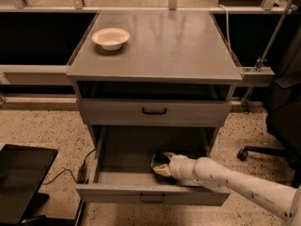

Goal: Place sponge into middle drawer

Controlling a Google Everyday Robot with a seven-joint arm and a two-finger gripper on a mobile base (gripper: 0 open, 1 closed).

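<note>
Sponge (158, 161) lay inside the open middle drawer (122, 178), right of centre, at the tip of the gripper (164, 165). Whether that pincer clamped it could not be told. It looked light, soft and squashy, best pinched across its narrow sides.

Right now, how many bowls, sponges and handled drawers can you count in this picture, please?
White round bowl on the grey cabinet top: 1
Green-and-yellow sponge, at the robot's tool inside the open lower drawer: 1
Grey metal handled drawers, that one plus the shut upper drawer: 2
Total: 4
</note>
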